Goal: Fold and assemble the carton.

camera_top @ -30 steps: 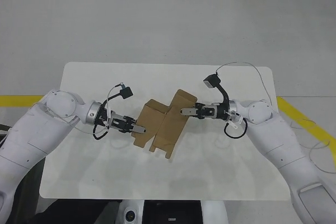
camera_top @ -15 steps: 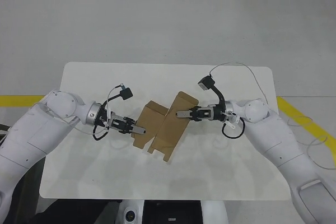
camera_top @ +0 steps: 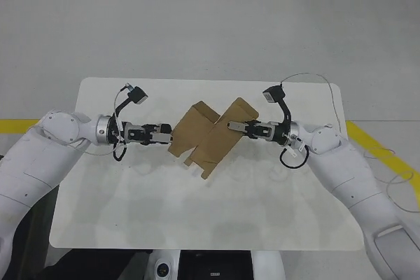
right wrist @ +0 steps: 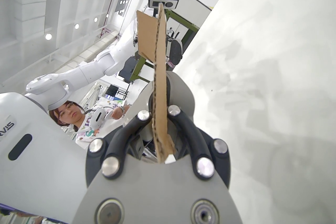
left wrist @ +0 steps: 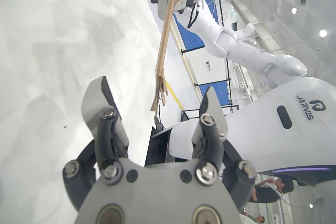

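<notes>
1. Top view: a flat, unfolded brown cardboard carton (camera_top: 208, 136) lies between the two arms over the middle of the white rounded table (camera_top: 126, 210), towards its far half. Its panels and flaps spread out at a slant. The right gripper (camera_top: 231, 127) meets the carton at its right-hand panel. The left gripper (camera_top: 166, 133) is just beside the carton's left-hand edge.

2. Left wrist view: the left gripper (left wrist: 157, 83) has its two grey fingers (left wrist: 103, 93) spread wide, with nothing between them. The carton (left wrist: 168, 25) shows edge-on as a thin brown sheet, clear of the table surface (left wrist: 52, 25). Its near, frayed end is just ahead of the fingertips and not gripped.

3. Right wrist view: the right gripper (right wrist: 160, 93) is clamped on the carton (right wrist: 149, 36). The corrugated edge runs straight out from between the fingers (right wrist: 183, 96), and a panel bends off to one side at the far end. The table (right wrist: 262, 51) lies alongside, apart from the sheet.
</notes>
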